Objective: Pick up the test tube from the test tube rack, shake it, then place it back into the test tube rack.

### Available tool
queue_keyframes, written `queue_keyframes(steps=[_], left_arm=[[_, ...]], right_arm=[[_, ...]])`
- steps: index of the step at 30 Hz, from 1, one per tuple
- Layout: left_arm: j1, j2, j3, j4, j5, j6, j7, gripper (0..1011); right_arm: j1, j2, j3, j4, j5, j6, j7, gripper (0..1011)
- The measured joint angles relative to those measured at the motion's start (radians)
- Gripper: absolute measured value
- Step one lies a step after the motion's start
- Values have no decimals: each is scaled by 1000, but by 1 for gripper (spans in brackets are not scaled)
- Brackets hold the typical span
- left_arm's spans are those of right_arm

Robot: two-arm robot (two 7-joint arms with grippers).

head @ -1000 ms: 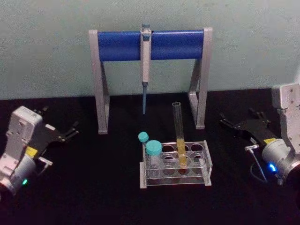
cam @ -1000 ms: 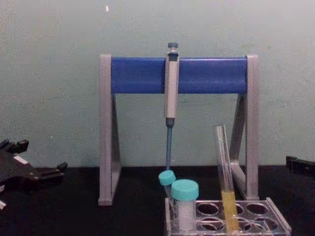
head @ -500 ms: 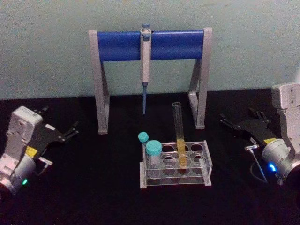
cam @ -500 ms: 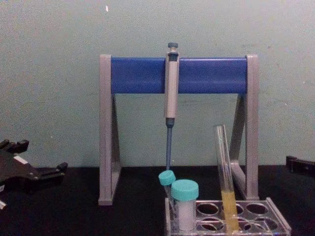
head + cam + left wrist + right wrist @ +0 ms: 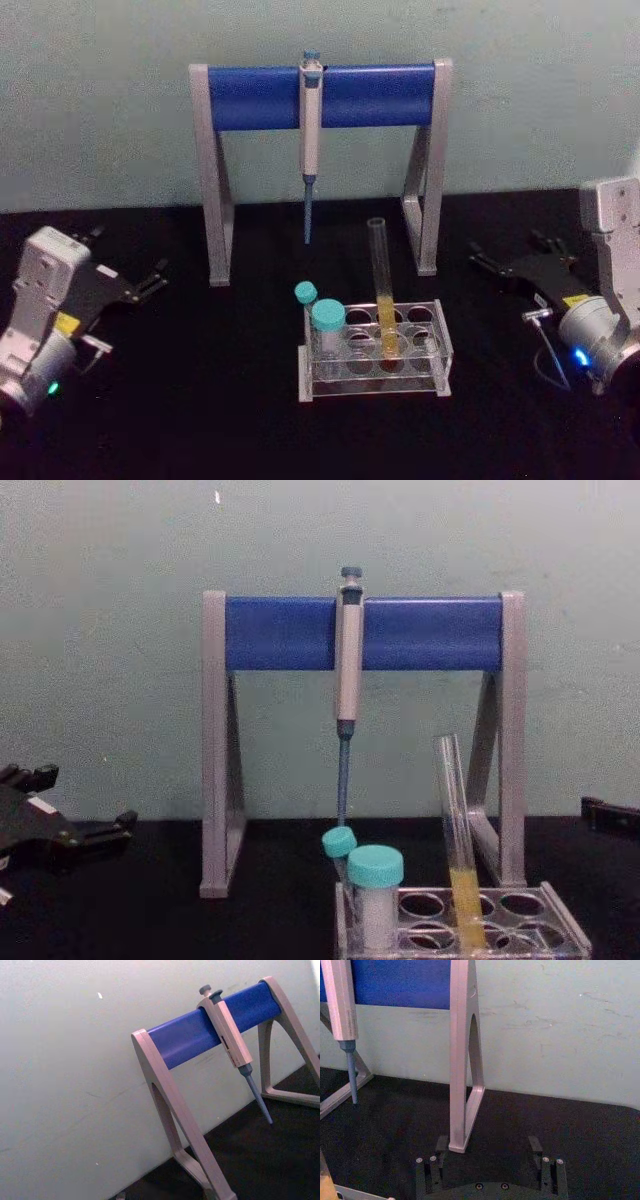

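Note:
The test tube is a long clear tube with yellow liquid at its bottom. It stands slightly tilted in a back-row hole of the clear test tube rack at the table's middle. It rises from the test tube rack in the chest view too, test tube uncapped. My left gripper rests open at the far left, well away from the rack. My right gripper rests open at the far right, its fingers spread wide with nothing held.
Two teal-capped tubes sit in the rack's left end. Behind the rack stands a grey-and-blue pipette stand with a grey pipette hanging from its bar. The tabletop is black, with a pale wall behind.

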Motion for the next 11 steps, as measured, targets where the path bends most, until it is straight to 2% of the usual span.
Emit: queue_keyframes(steps=[11], left_arm=[[0, 0, 0, 0, 0, 0, 0, 1001]], right_arm=[[0, 0, 0, 0, 0, 0, 0, 1000]])
